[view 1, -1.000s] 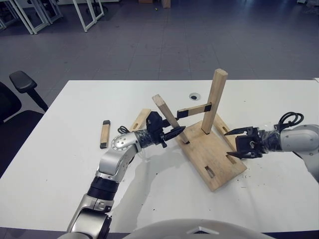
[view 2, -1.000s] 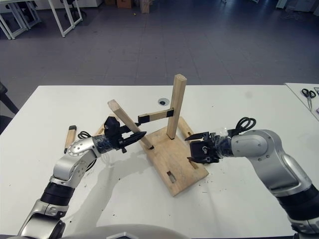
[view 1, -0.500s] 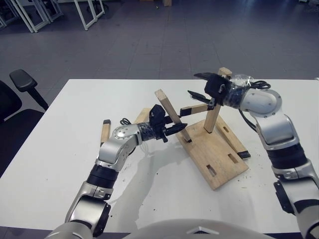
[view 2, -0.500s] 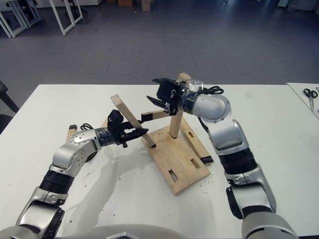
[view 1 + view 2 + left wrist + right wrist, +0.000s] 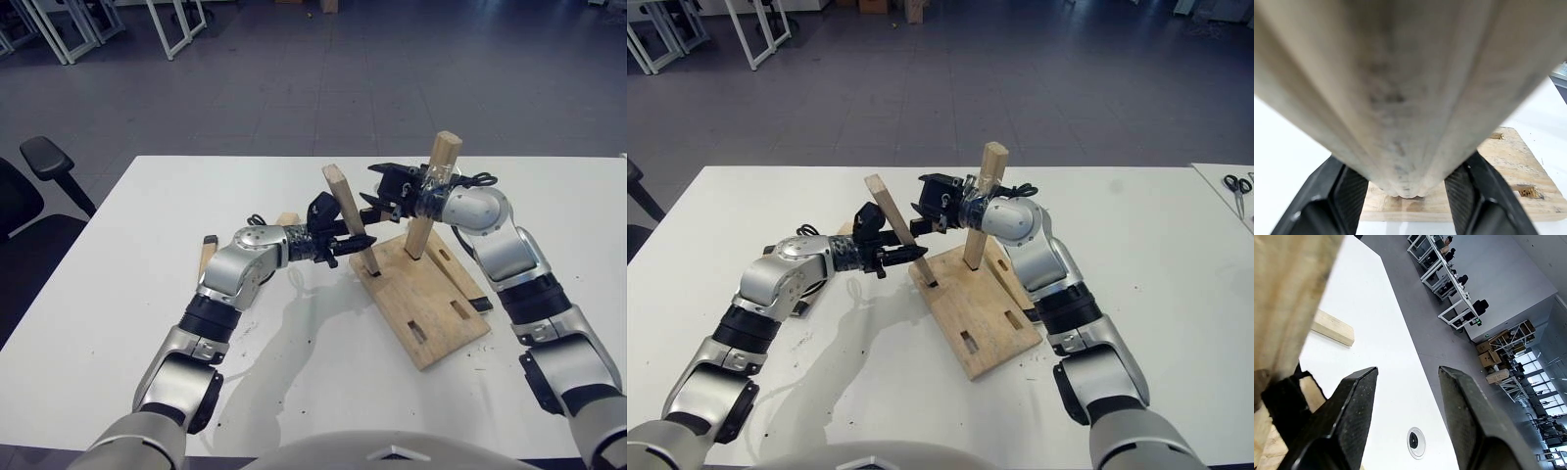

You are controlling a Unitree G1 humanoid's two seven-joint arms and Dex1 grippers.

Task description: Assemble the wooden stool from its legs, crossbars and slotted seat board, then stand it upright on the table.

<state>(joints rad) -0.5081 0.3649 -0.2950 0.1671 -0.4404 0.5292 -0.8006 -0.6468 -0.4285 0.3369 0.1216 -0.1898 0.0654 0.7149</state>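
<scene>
The slotted seat board (image 5: 431, 315) lies flat on the white table. Two legs stand in its slots: a leaning leg (image 5: 342, 196) nearer my left arm and an upright leg (image 5: 440, 164) behind it. My left gripper (image 5: 353, 243) is shut on the leaning leg low down; the left wrist view has that leg (image 5: 1400, 88) between both fingers (image 5: 1346, 195). My right gripper (image 5: 380, 199) is open in the gap between the two legs, its fingers (image 5: 1354, 404) spread with nothing between them. The crossbar set in the upright leg is partly hidden behind it.
A loose leg (image 5: 458, 276) lies along the board's right edge. A short crossbar (image 5: 205, 258) and another wooden piece (image 5: 287, 218) lie on the table to the left. A cable hole (image 5: 1415, 443) is in the tabletop behind. Scissors (image 5: 1234, 186) lie at far right.
My right gripper has come from beside the board, past the upright leg's top, into the gap between the legs. The leaning leg now stands steeper, and my left gripper is still closed on it.
</scene>
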